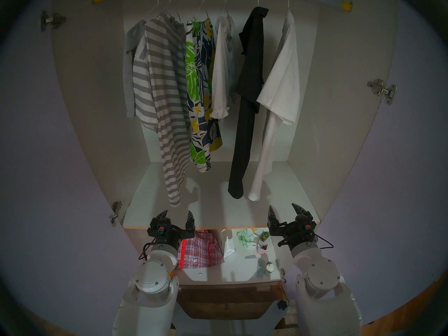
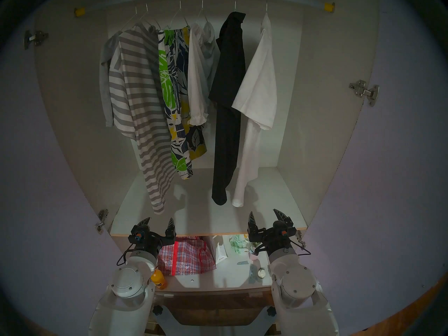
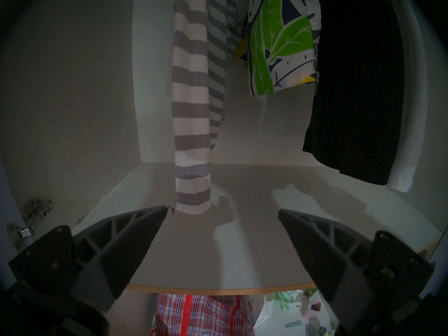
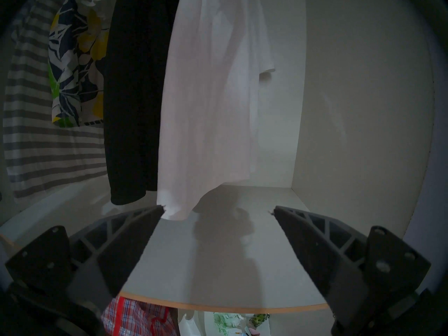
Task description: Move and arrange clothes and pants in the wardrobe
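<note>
The open wardrobe holds several garments on white wire hangers on its metal rail. Left to right hang a plain grey garment, a grey-and-white striped one, a leaf-print one, a small white one, a black one and a large white T-shirt. My left gripper is open and empty at the shelf's front edge, below the striped garment. My right gripper is open and empty below the white T-shirt.
Pale lilac doors stand open on both sides, with silver hinges. Under the shelf a red plaid bag, a white carton, a pink cup and an orange bottle lie on a lower board.
</note>
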